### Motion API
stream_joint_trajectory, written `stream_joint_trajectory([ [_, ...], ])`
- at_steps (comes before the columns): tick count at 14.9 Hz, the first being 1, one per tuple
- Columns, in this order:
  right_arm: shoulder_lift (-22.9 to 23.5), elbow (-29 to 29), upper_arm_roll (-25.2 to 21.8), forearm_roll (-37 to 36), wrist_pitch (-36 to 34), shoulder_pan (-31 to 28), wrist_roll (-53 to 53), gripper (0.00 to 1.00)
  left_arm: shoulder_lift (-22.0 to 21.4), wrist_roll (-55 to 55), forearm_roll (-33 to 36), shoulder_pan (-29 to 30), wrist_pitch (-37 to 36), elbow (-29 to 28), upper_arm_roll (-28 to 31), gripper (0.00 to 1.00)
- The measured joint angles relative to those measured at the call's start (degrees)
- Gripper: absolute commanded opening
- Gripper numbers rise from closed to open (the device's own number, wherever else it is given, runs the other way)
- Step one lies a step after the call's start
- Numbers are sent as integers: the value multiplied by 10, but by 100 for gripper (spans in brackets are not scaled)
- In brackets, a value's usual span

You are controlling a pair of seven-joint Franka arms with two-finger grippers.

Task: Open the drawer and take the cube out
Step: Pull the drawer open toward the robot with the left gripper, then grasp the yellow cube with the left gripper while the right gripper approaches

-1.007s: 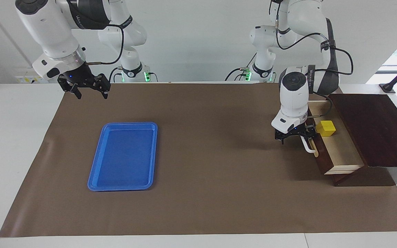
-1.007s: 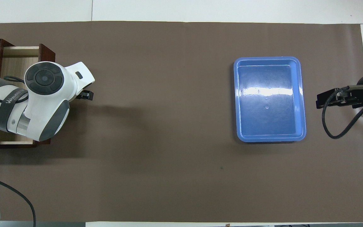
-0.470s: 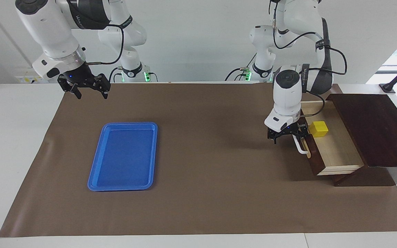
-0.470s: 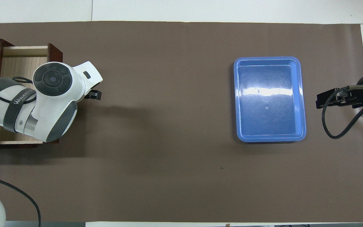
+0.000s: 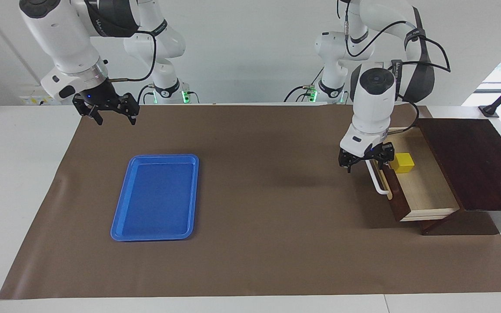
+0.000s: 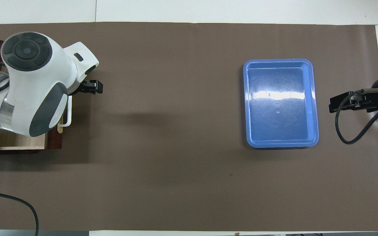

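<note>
We see a white table [image 5: 15, 182] covered by a brown mat [image 5: 255, 208], with a pale wall above the two arm bases in the facing view. Going across that view from its left edge, the right gripper [image 5: 110, 114] hangs in the air over the mat's corner at the right arm's end, nearer to the robots than the blue tray [image 5: 155, 198]. Its fingers are spread apart and hold nothing, and this waiting arm has not shifted over the last second. The tray lies flat and has not moved either.

Toward the left arm's end, the left gripper [image 5: 365, 161] is over the drawer front, above the white handle [image 5: 376, 182]. Half a second ago it sat lower at the handle; now it has risen, so the bar shows free along its length. Its fingers stand parted with nothing between them. In the overhead view the left gripper [image 6: 90, 87] pokes out from under the white wrist, which now hides more of the drawer [image 6: 18, 144] than before.

The drawer [image 5: 422, 191] stands pulled out of the dark wooden box [image 5: 472, 161], farther out than a second ago. The cube [image 5: 403, 162] rests on the pale floor inside the drawer, close to the front panel, in the part nearer to the robots, well below the left gripper but not touched by it.
</note>
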Motion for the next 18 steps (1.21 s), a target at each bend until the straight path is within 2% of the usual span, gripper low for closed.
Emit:
stream_joint_trajectory([
  [3,0,0,0,0,1,0,0,100,-4,-13,-60,17,-63,60,21,100],
  [4,-1,0,2,0,1,0,0,100,-11,-36,-87,50,-79,78,29,100],
  [9,-3,-1,14,0,30,1,15,100,-20,-372,-97,144,-89,81,37,100],
  [11,0,-3,12,2,38,-1,98,100,-27,-496,-97,166,-86,59,38,100],
  [14,15,-5,13,25,45,0,287,100,-55,-636,-97,171,-24,-23,36,100],
  [18,57,10,15,34,62,4,503,100,-62,-695,-97,171,39,-93,33,100],
])
